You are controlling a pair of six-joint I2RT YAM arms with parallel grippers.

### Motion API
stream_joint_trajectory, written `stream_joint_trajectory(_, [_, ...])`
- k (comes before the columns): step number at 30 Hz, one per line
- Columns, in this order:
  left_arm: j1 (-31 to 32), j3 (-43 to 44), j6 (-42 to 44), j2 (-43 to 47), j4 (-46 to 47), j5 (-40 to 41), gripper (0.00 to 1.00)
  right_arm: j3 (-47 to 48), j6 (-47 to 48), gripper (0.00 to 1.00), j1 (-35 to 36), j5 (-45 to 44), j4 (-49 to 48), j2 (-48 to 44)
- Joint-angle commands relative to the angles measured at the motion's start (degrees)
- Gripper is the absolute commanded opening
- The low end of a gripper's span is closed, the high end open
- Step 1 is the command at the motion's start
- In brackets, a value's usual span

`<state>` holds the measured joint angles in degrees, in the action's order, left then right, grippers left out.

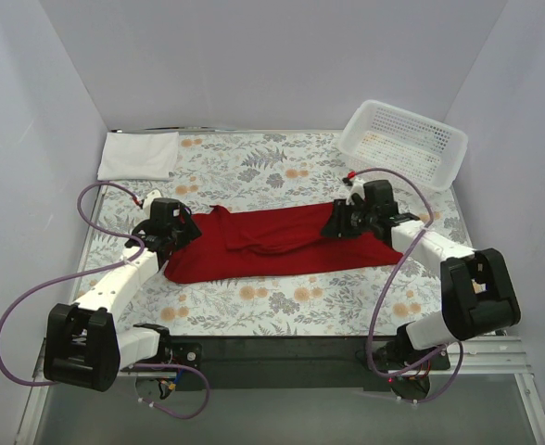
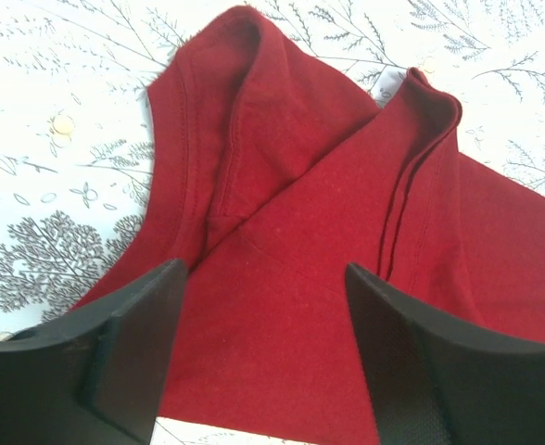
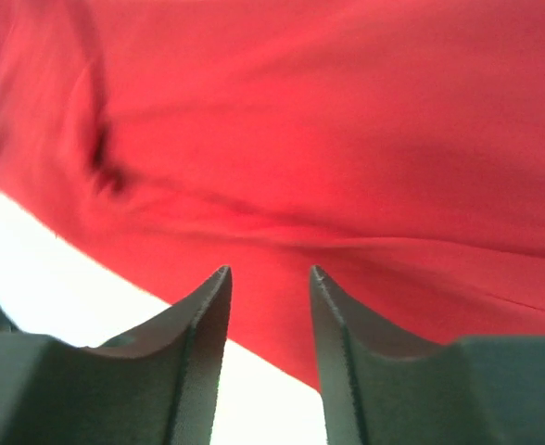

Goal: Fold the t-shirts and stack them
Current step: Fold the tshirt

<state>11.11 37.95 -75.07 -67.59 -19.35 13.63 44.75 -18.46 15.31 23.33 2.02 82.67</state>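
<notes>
- Red t-shirt point(image 1: 282, 243), the garment being folded, lies at the centre of the table point(image 1: 282, 311). It is drawn into a long band running from 9 o'clock to 3 o'clock.
- The left gripper point(image 2: 263, 269) sits low over the band's 9 o'clock end. Its black fingers are spread wide, with cloth under the gap and nothing pinched.
- The right gripper point(image 3: 268, 271) sits at the 3 o'clock end, fingers narrowly parted with no cloth pinched between them. The shirt's edge shows below the tips, and this view is blurred.
- The step in hand looks like taking hold of both ends for the next fold.
- To do it well, each gripper should probably bite through every layer close to the edge, at matching spots.
- Both should close fully before lifting and then rise together, so the band does not twist or sag.
- The shirt is soft, matte knit. The left wrist view shows double-stitched hems and raised folded ridges meeting in a V.
- The fingers look hard, with ribbed inner faces.
- The table cover is white with grey leaves and orange flowers.
- A white t-shirt point(image 1: 139, 154), a flat folded rectangle, lies at 10 o'clock, well apart. It is likely the base of the stack.
- A white mesh basket point(image 1: 393, 159) sits at 1 o'clock.
</notes>
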Motion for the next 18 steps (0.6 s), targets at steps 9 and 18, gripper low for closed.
stream_joint_trajectory(9, [0.8,-1.9,-6.0,1.0,-5.9,-1.8,0.41,1.2,4.5,0.12,16.1,7.3,-1.5,8.8])
stream_joint_trajectory(18, [0.8,-3.0,-10.7,0.8,-11.8,1.6,0.44,6.5,4.4,0.12,16.7,5.2,-4.2,14.8])
